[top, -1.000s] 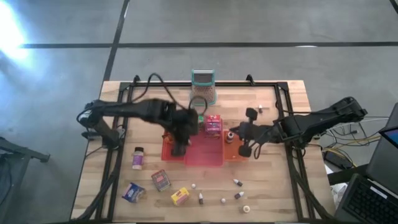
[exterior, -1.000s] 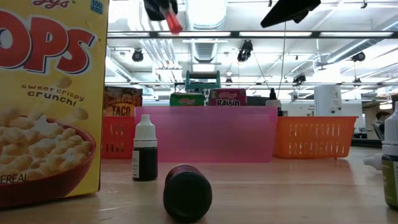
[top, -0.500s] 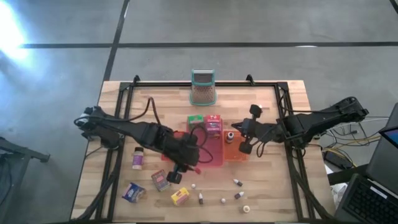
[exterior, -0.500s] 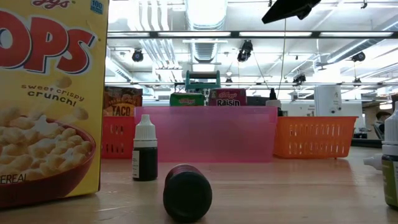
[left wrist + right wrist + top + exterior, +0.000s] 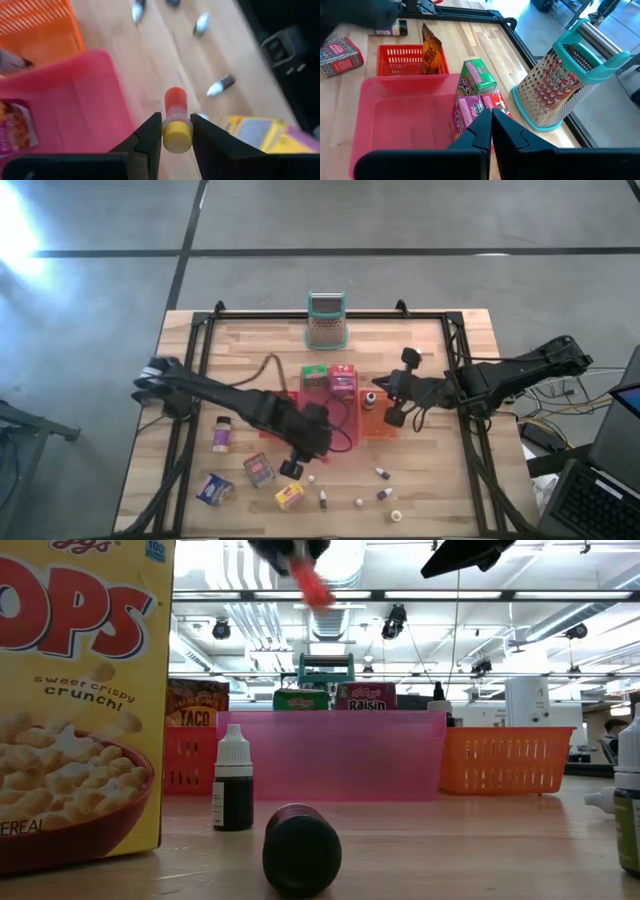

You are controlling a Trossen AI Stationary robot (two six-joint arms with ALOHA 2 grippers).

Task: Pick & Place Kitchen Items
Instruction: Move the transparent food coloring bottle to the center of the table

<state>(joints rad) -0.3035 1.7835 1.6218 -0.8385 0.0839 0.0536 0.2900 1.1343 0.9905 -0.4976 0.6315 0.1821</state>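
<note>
While the left gripper [image 5: 176, 131] hangs above the near edge of the pink tray [image 5: 345, 442], its 2 fingers [image 5: 150, 135] are clamped on a small red bottle with a yellow cap [image 5: 175, 120], gripped just below the cap. In the high view this gripper [image 5: 293, 467] sits just right of a red box [image 5: 259, 469] and just beyond a yellow cereal box [image 5: 290, 496], both on the wooden table [image 5: 440, 480]. In the low view the held bottle [image 5: 308, 585] shows at the top, well clear of the table.

Right gripper [image 5: 490, 126]: fingers pressed together, nothing between them. It waits over the orange tray [image 5: 374, 423], right of the pink tray.

Inside the pink tray, at its far end, a green box [image 5: 314, 376] and a pink box [image 5: 343, 379] stand side by side. An orange packet [image 5: 430, 51] stands in a red tray [image 5: 405, 60] on the pink tray's left.

Loose items on the table:
- a jar [image 5: 222, 433] lying left of the trays
- a blue box [image 5: 214, 489] near the left front corner
- several tiny bottles [image 5: 382, 473] scattered along the near edge
- a dark-capped bottle lying on its side [image 5: 301, 848] and an upright white-capped dropper bottle [image 5: 233, 781], both close to the low camera

A teal-rimmed grater [image 5: 326, 320] stands at the far edge.
</note>
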